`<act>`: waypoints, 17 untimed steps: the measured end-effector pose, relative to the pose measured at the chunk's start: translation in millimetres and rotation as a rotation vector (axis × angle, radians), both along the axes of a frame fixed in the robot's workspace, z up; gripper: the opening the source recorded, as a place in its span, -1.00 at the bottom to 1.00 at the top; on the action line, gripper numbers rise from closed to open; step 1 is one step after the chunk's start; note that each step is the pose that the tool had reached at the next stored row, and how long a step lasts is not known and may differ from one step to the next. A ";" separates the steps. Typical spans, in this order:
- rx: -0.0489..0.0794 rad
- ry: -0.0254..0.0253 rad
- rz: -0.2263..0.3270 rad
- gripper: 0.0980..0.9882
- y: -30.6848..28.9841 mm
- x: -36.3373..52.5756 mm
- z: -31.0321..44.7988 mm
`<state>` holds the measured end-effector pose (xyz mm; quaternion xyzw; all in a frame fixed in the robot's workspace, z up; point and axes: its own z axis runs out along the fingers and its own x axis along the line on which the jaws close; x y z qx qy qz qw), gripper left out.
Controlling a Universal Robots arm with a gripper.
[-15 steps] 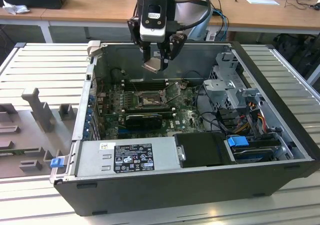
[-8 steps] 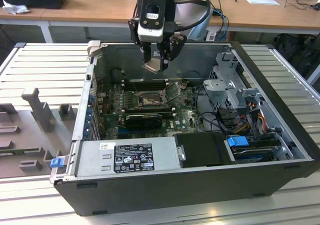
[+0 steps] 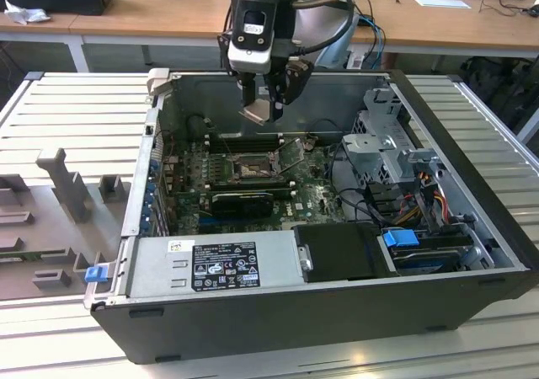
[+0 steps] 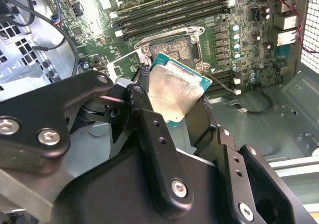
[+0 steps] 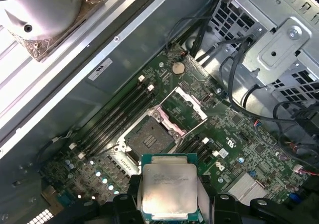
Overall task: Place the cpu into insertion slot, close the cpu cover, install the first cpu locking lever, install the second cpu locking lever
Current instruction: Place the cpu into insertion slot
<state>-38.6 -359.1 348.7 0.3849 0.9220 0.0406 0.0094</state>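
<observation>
The black robot gripper [image 3: 261,108] hangs inside the open dark grey computer case [image 3: 320,320]. It is closed on two opposite edges of the small flat square silvery-beige cpu [image 5: 167,186] and holds it up in the air. In the exterior view the cpu is at about twelve o'clock from the square insertion slot with the dark metal rim [image 3: 250,170], clearly apart from it. The centre of the slot lies bare, with the green circuit board [image 3: 316,198] around it. The thin silver-grey metal cpu cover [image 3: 295,153] stands open, at about two o'clock from the slot.
</observation>
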 end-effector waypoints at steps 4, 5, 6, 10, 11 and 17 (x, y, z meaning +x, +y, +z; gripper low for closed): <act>0.000 0.0000 -0.014 -0.02 0.0 0.0 -0.4; 0.000 -0.0001 -0.018 -0.02 0.0 0.0 -0.6; 0.000 0.0000 -0.021 -0.02 0.0 0.0 -0.7; 0.000 -0.0001 -0.051 -0.02 0.0 0.0 -1.4; 0.000 -0.0001 -0.063 -0.02 0.1 0.0 -1.7; 0.000 0.0000 -0.160 -0.02 0.0 0.0 -4.2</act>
